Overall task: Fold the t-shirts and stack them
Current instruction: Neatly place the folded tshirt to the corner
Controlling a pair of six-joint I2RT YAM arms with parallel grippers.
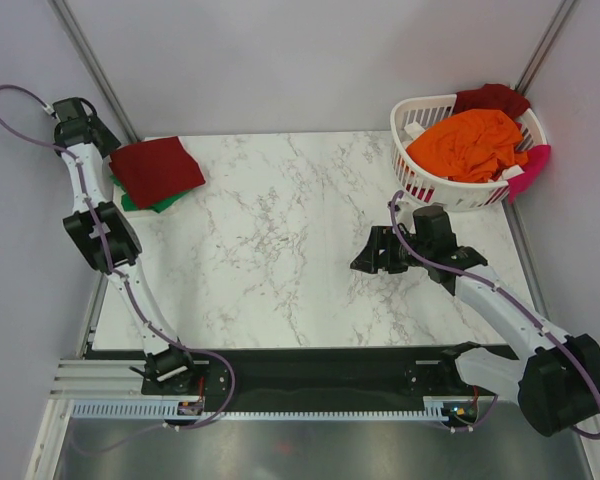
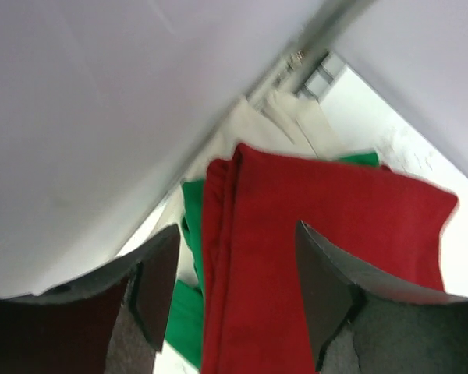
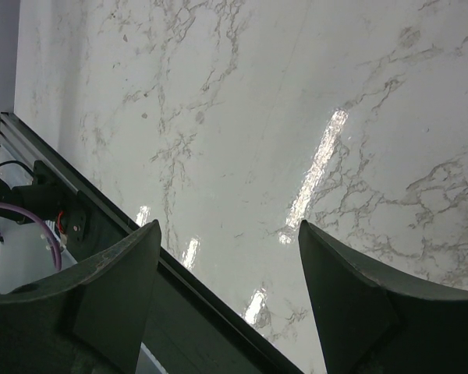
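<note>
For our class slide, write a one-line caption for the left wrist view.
Open left pincer frames a folded dark red t-shirt stacked on a green t-shirt.

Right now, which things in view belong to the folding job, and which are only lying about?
Job: folded dark red shirt lying on the green shirt; orange shirt, second dark red shirt and pink shirt, all at the basket.
Just lying about: white basket; marble table.

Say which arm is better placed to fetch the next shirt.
Right, probably. The right gripper is open, empty and near the basket holding the orange shirt; the left gripper is at the folded dark red shirt, far from it.
</note>
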